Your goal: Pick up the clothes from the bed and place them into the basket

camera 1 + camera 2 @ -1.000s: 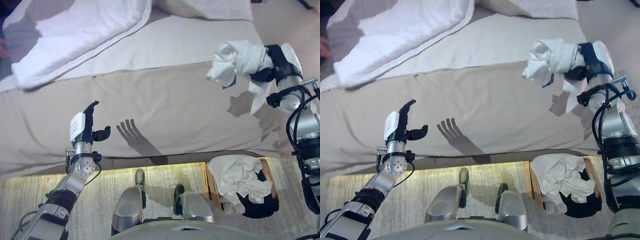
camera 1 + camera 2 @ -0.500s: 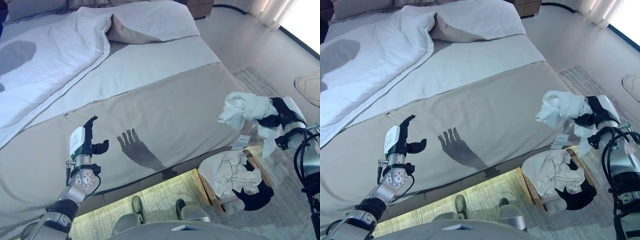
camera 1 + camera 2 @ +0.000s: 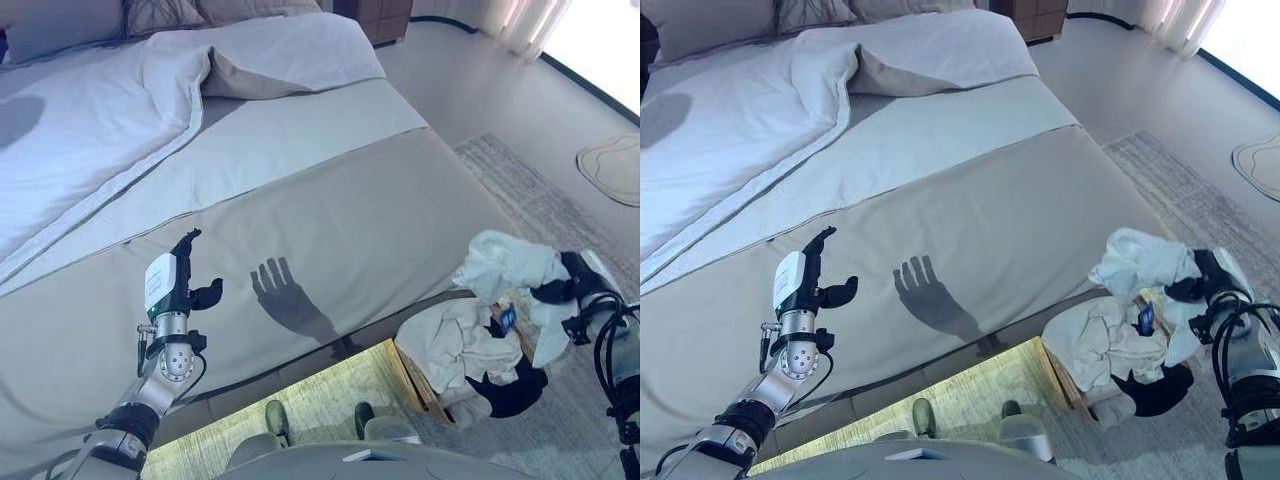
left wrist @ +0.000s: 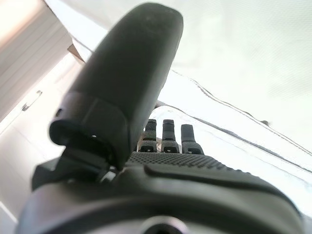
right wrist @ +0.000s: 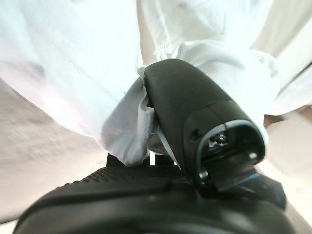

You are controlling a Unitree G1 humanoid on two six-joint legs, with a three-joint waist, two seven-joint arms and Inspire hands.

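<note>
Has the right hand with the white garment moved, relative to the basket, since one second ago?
Yes. The right hand, shut on the white garment, has come down from above the bed corner and now hangs just over the basket.

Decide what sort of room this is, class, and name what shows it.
Most likely a bedroom: a made bed with a folded-back duvet, a rug on the floor, and a basket of clothes beside the bed.

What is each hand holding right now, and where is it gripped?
The right hand clutches a white garment by a bunched fold, hanging above the basket beside the bed. The left hand is open and holds nothing.
</note>
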